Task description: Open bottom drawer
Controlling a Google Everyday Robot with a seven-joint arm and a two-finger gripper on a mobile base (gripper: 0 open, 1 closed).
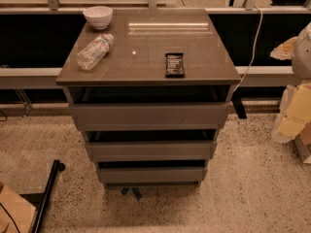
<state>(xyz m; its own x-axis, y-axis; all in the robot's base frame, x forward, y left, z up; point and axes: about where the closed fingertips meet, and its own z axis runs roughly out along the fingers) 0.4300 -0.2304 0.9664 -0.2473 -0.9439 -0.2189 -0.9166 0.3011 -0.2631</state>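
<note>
A grey-brown cabinet (146, 57) stands in the middle of the camera view with three flat, handleless drawer fronts stacked below its top. The bottom drawer (151, 174) is the lowest and narrowest-looking front, just above the floor. A thin dark gap shows above it, and its front sits about in line with the cabinet. The mid-sized front (150, 150) and the widest front (148, 115) are above it. The open right gripper is in view at the right edge.
On the cabinet top lie a white bowl (98, 17), a clear plastic bottle (95, 51) on its side and a dark snack bar (174, 64). A black pole (46, 198) and cardboard (14, 210) lie on the floor at left. The yellowish thing at right is part of the gripper.
</note>
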